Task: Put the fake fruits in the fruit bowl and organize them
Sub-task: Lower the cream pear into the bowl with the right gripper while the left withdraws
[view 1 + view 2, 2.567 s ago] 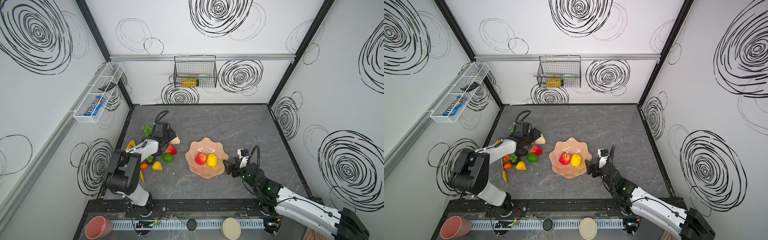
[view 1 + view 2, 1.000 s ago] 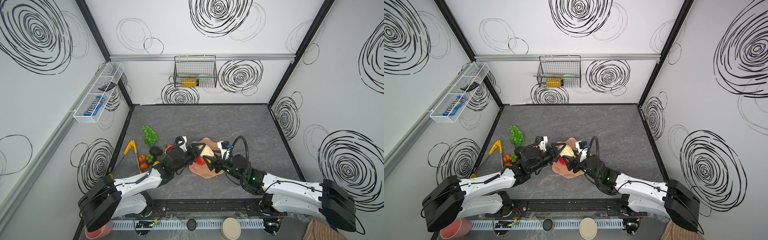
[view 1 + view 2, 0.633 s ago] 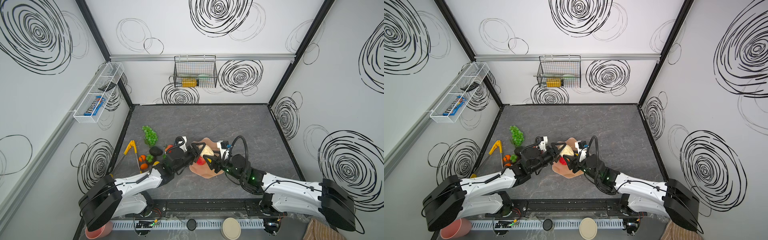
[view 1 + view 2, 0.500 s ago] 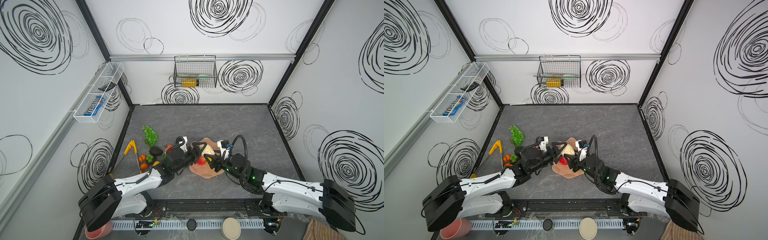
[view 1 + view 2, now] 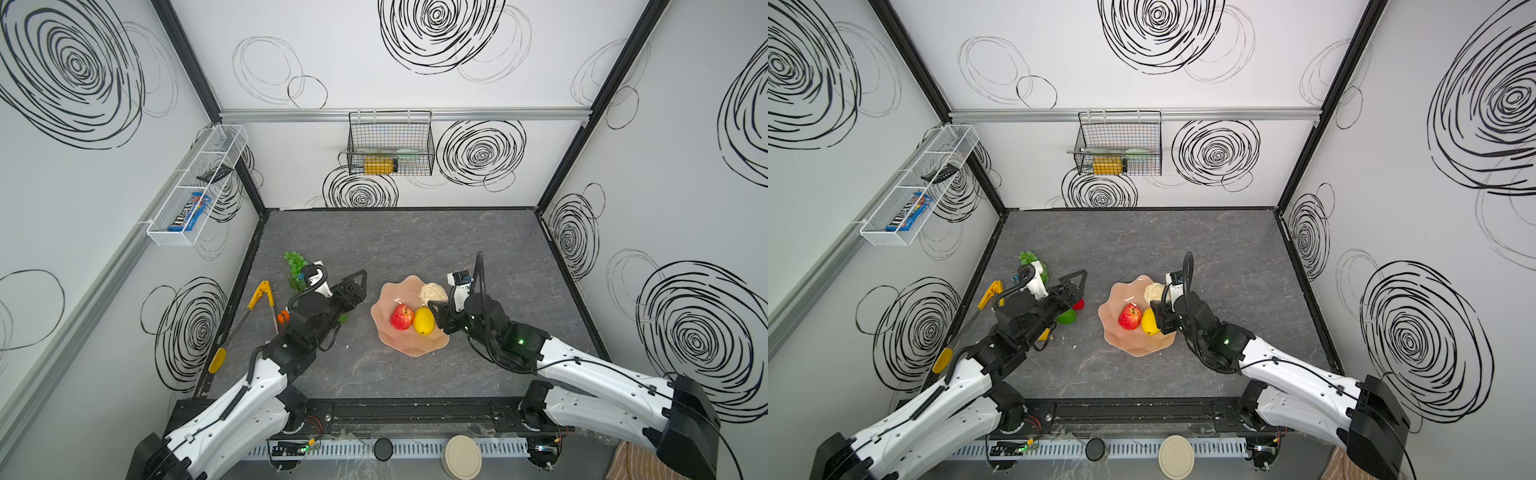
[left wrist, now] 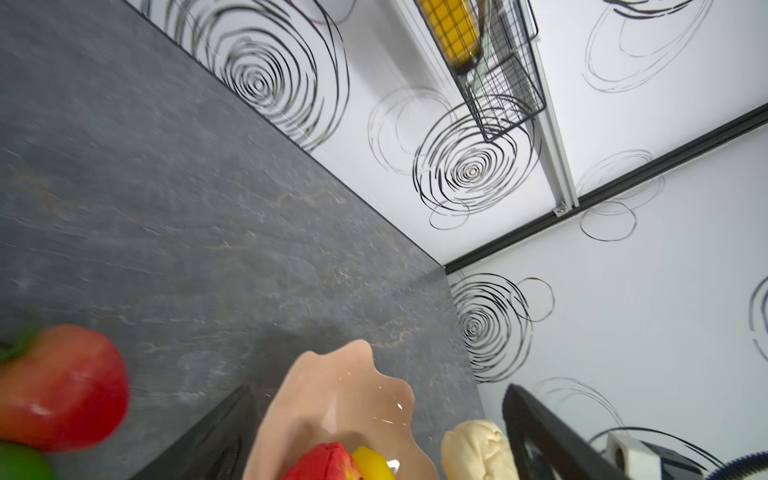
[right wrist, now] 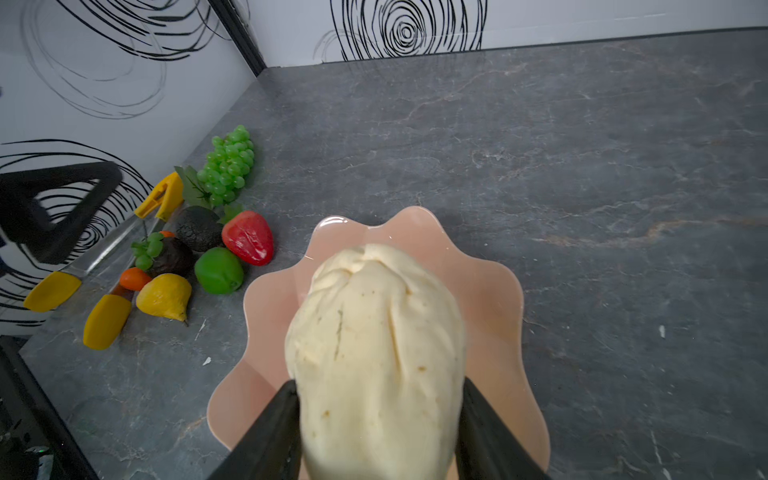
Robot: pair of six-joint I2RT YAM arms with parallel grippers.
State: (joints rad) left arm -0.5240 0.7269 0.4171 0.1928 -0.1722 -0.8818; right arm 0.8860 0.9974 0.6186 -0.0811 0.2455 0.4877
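The beige pear (image 7: pixel 374 332) is clamped between my right gripper's (image 7: pixel 376 399) fingers, shut on it, hanging over the far right edge of the peach fruit bowl (image 5: pixel 409 347). Inside the bowl lie a red apple (image 5: pixel 401 316) and a yellow lemon (image 5: pixel 423 320). My left gripper (image 5: pixel 360 286) is open and empty, left of the bowl and above the loose fruits. On the table there lie a grape bunch (image 7: pixel 228 166), strawberry (image 7: pixel 248 237), lime (image 7: pixel 219 270), avocado (image 7: pixel 198 228), mangosteen (image 7: pixel 172 257), a small orange (image 7: pixel 134 278) and a second yellow fruit (image 7: pixel 164 296).
Yellow-handled tongs (image 5: pixel 259 296) lie along the table's left edge beside the loose fruits. A black wire basket (image 5: pixel 390 145) hangs on the back wall and a white wire shelf (image 5: pixel 195 187) on the left wall. A round beige lid (image 5: pixel 461 455) sits at the front rail.
The two grippers met over the bowl around the pear. My left gripper has opened and drawn back to the left; my right gripper has closed on the pear and pulled slightly right.
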